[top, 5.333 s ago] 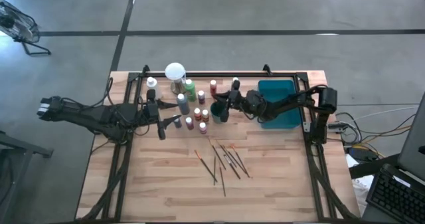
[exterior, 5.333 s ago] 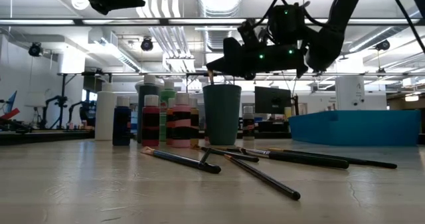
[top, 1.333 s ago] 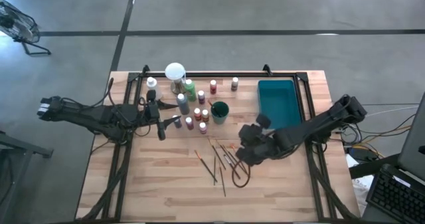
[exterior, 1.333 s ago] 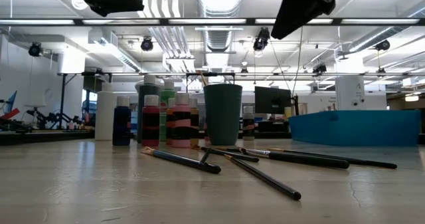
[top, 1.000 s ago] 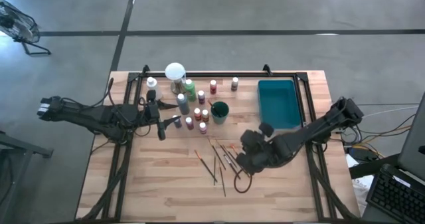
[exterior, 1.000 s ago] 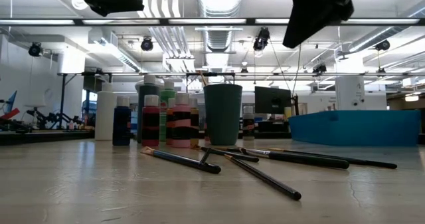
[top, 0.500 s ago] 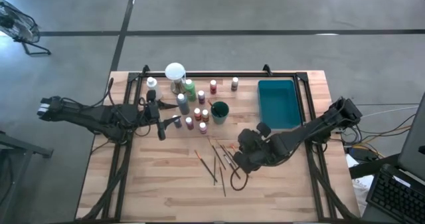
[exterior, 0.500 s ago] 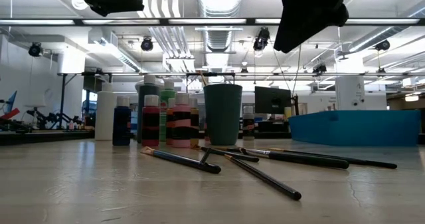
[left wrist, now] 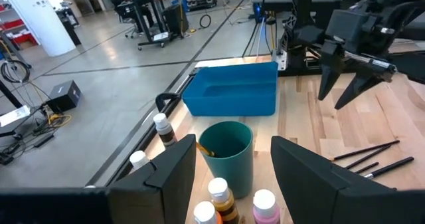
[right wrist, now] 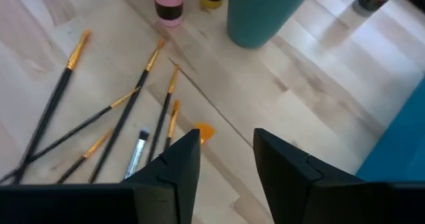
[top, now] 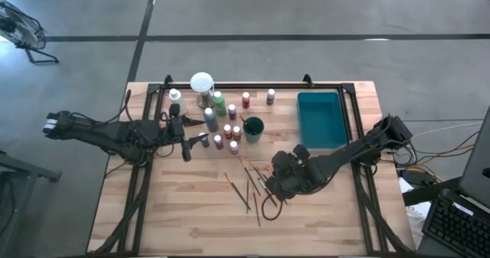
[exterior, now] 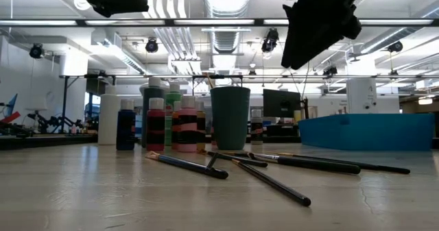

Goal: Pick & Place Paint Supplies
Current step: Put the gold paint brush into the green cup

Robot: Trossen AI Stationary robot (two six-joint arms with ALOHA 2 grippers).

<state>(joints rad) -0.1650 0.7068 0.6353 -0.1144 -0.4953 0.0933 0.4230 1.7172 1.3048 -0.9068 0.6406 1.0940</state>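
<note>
Several thin dark brushes lie loose on the wooden table; they also show in the low view and the right wrist view. Small white-capped paint bottles stand in a cluster beside a teal cup that holds one brush. My right gripper hangs open and empty just above the right side of the loose brushes. My left gripper is open and empty, left of the bottles, pointing at the cup.
A rectangular teal tray lies at the far right. A round white-topped object on a metal base stands at the far edge behind the bottles. Bare wood stretches along the near half of the table.
My right gripper has gone well toward the table's near edge and down toward the loose brushes, and has opened. The brushes and bottles have kept still.
</note>
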